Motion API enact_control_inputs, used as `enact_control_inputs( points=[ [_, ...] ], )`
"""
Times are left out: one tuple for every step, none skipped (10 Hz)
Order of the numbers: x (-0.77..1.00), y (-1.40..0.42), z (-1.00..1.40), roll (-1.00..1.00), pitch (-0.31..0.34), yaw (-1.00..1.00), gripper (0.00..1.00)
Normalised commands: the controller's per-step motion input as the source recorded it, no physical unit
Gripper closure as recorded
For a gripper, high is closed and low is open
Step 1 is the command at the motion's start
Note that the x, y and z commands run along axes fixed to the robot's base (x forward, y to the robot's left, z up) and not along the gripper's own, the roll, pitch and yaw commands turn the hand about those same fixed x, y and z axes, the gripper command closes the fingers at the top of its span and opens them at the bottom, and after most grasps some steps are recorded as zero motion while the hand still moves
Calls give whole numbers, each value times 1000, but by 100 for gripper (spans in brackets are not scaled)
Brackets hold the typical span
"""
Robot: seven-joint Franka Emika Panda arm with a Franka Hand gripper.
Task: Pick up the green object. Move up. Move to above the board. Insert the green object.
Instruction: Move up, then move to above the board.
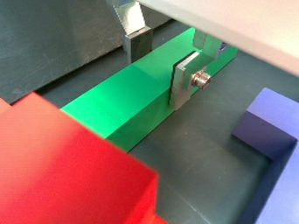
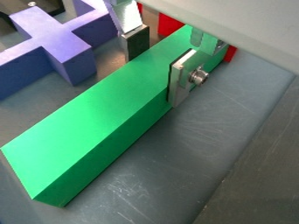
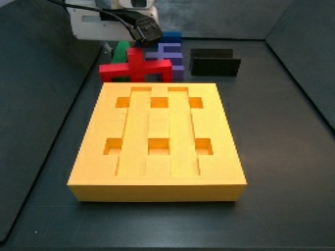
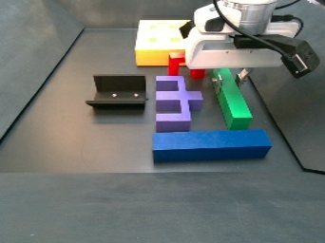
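While on the floor, green object (image 2: 93, 131) (tool (image 2: 162, 59) astride).

The dark grey counter (image 4: 76, 133) carries the yellow board (image 3: 160, 140) at frame centre in a side view. Behind it lie a red cross block (image 3: 137, 67), green object (image 4: 234, 102), purple block (image 4: 176, 102), blue block (image 4: 211, 146) and the black fixture (image 4: 117, 93). The tool (image 4: 227, 76) sits low over the green object.

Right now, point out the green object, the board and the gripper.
green object (image 2: 87, 140): wrist view, top face.
board (image 3: 157, 123): side view, middle rib.
gripper (image 2: 162, 54): wrist view, between fingertips, straddling the bar.
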Motion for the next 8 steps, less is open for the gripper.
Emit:
enact_control_inputs(
  points=[
    [26, 14, 857, 2, -12, 43, 100],
    [-44, 11, 671, -3, 54, 46, 100],
    [-23, 9, 387, 3, 44, 30, 100],
    [0, 0, 1400, 0, 0, 0, 100],
    [-5, -4, 1400, 1, 8, -6, 100],
    [-42, -6, 1400, 1, 38, -6, 100],
    [-28, 0, 1400, 13, 15, -4, 100],
    [-1, 4, 1400, 14, 24, -1, 100]
  ],
)
